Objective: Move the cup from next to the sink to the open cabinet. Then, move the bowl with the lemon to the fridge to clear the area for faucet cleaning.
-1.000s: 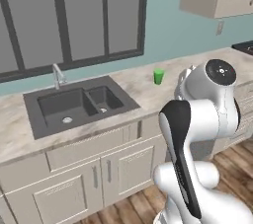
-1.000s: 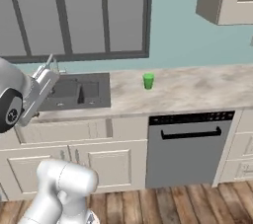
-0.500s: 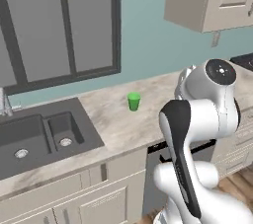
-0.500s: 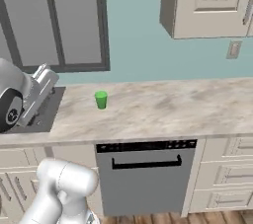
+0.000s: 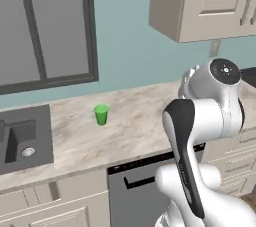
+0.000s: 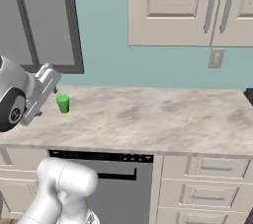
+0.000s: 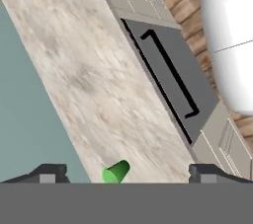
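The small green cup [image 5: 101, 114] stands upright on the marbled counter [image 5: 135, 131], to the right of the dark sink [image 5: 20, 141]. It also shows as the cup [image 6: 63, 103] at the left of the right base view. From the hand view the cup [image 7: 116, 172] appears small and far below. My gripper [image 7: 126, 174] is open, its fingertips [image 7: 47, 172] wide apart, and it holds nothing. It hangs well above the counter. The bowl, lemon, fridge, faucet and open cabinet are out of view.
Beige wall cabinets [image 6: 188, 8] with shut doors and bar handles hang over the counter's right part. A dishwasher front [image 6: 104, 173] sits under the counter, with drawers [image 6: 207, 183] to its right. A wall outlet [image 6: 215, 58] and a dark-framed window [image 5: 45, 26] are behind.
The base has driven to the right, so the whole scene slid left and the sink is now at the picture's edge. The cup has stayed on the counter. The gripper has stayed open.
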Motion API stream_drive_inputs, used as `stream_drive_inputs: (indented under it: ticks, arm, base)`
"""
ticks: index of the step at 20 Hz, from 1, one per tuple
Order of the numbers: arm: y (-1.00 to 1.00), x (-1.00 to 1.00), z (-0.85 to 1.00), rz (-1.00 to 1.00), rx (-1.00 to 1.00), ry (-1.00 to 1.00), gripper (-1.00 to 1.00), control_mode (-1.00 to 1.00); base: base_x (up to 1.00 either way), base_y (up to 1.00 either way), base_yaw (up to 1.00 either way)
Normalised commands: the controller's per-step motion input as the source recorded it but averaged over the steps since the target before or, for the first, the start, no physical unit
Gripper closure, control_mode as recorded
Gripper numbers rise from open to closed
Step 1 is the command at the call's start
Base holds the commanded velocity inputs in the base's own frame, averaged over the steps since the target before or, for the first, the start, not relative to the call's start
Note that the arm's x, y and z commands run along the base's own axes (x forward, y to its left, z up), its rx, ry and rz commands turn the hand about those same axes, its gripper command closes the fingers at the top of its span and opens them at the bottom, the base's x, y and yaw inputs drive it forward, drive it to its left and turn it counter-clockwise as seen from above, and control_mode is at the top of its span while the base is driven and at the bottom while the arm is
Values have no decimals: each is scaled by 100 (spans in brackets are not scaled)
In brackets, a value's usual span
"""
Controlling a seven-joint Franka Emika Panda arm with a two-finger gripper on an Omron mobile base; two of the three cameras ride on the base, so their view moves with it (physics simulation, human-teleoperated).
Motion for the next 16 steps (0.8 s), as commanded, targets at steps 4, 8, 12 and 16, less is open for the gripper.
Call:
stream_drive_inputs:
  ticks: [4, 8, 12, 16]
  arm:
    - [0, 0, 0, 0, 0, 0, -100, 100]
    - [0, 0, 0, 0, 0, 0, -100, 100]
    - [0, 0, 0, 0, 0, 0, -100, 100]
    - [0, 0, 0, 0, 0, 0, -100, 100]
  base:
    - [0, -3, 37]
    - [29, 29, 14]
    - [55, 3, 13]
    - [62, 27, 4]
